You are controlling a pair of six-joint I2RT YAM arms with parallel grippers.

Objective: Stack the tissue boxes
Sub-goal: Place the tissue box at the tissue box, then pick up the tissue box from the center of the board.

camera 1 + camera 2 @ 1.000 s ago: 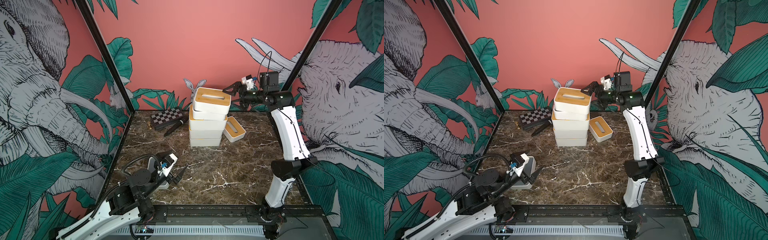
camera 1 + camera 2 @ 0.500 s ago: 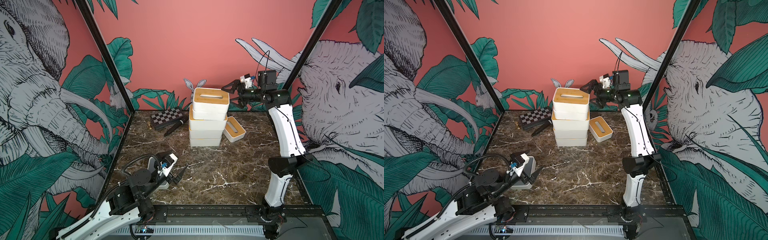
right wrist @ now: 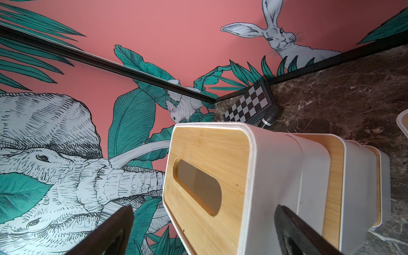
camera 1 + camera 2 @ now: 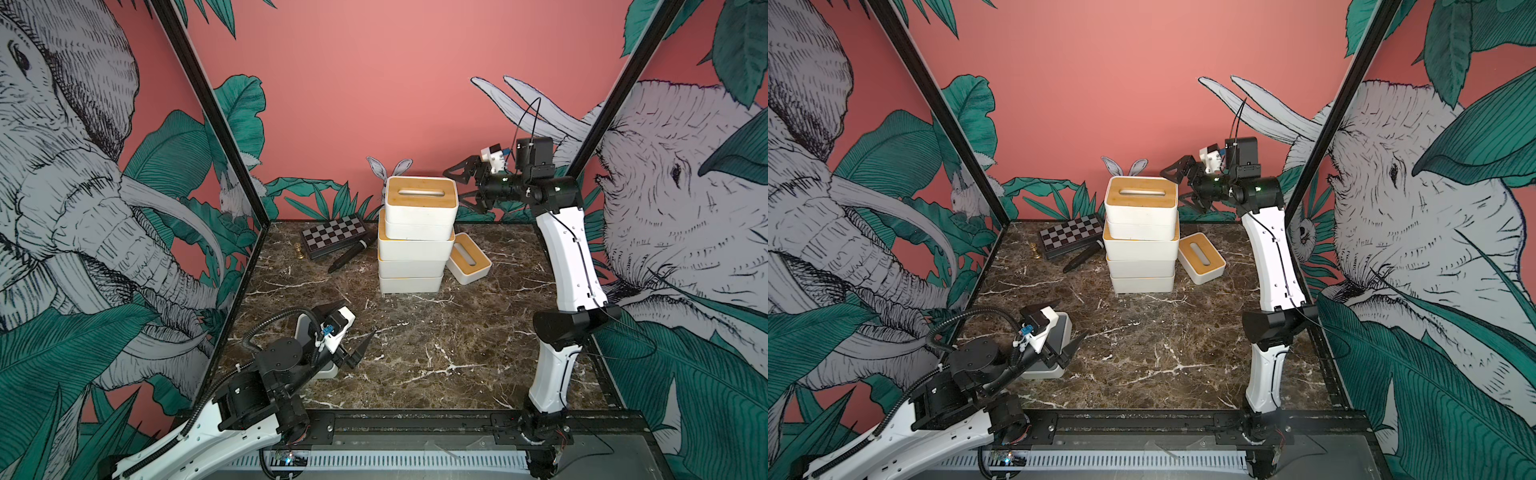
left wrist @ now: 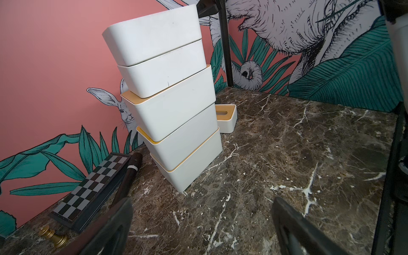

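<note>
Tissue boxes: five are already in a stack at the far centre of the marble table. The top box has a bamboo lid and its long axis runs left-right. It sits squarely on the one below.

Two are left that I can see. A small bamboo-lidded box lies on the table just right of the stack's base, and I can't tell if it touches. Its long axis runs far-left to near-right. A grey-lidded box sits near left, partly hidden by the left arm.

The right gripper is up high at the right short end of the top box, spread wide and holding nothing. One finger is above lid level and one is lower, beside the box's end wall. I can't confirm contact from these views. The left gripper is low at the near left, also fully spread and empty, over the grey-lidded box and facing the stack.

My read is that the small bamboo box goes next. It lies below the right fingers and slightly nearer, so the right arm is clearly closer. The wrist would need to turn so the fingers straddle the box's short width. The grey one belongs to the left arm.

The chessboard case, black marker pen and gold chess piece sit far left, not part of this.
</note>
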